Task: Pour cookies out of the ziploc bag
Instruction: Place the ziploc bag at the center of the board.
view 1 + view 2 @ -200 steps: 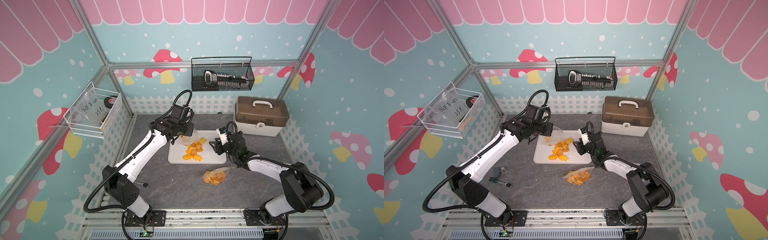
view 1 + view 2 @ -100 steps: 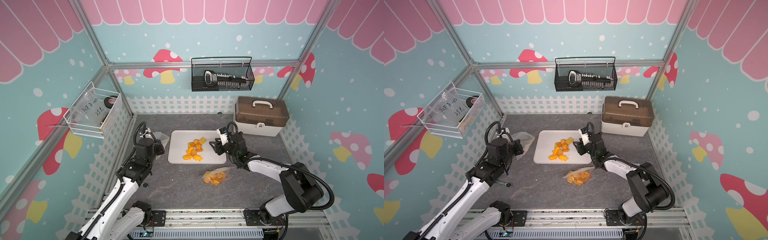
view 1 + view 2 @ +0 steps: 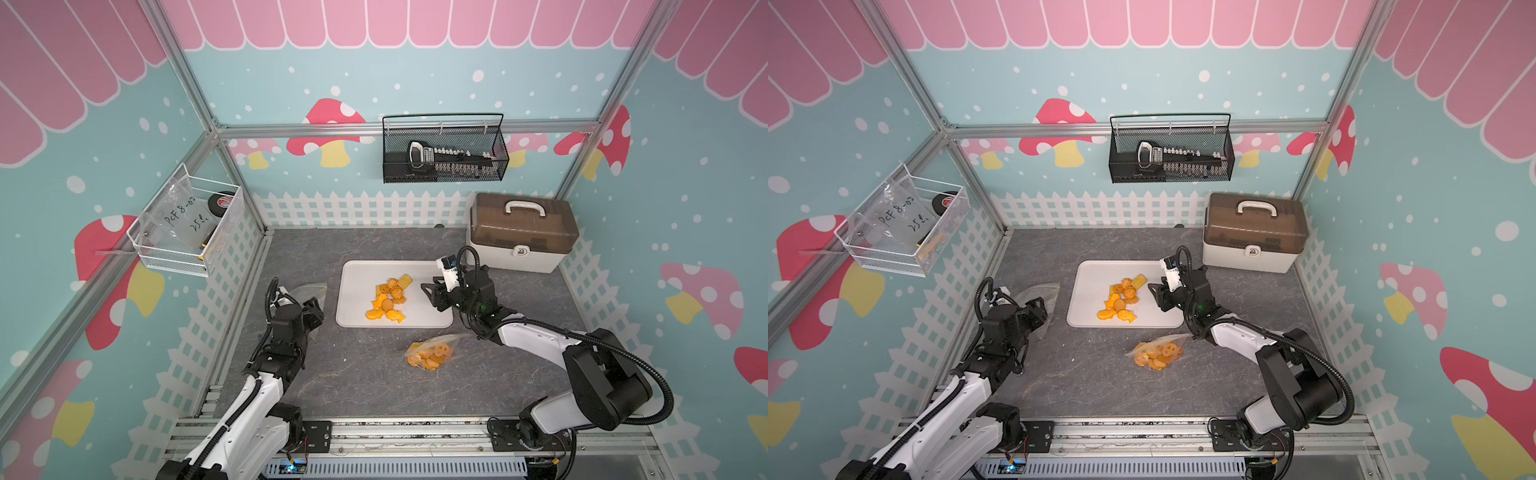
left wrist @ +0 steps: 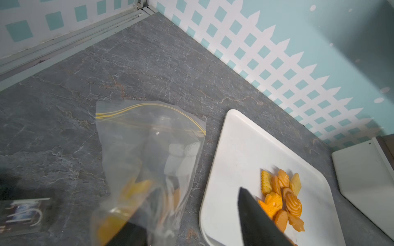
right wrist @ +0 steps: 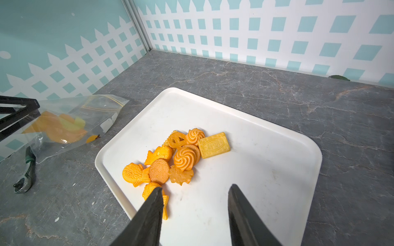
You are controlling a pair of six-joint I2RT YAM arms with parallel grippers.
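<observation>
right gripper hangs half spread and empty over the tray, cookies piled just ahead of its tips. the full bag lies behind and below it, toward its own base, long axis roughly across its pointing line. it is nearer than the left gripper, which stands wide, the slack bag just ahead, partly over 1 finger.

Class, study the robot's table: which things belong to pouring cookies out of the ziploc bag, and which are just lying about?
Belongs to the job: cookies, white tray, ziploc bag beside the tray, second ziploc bag holding cookies.

Lying about: ratchet wrench, lidded storage box, black wire basket, white wire basket.
</observation>
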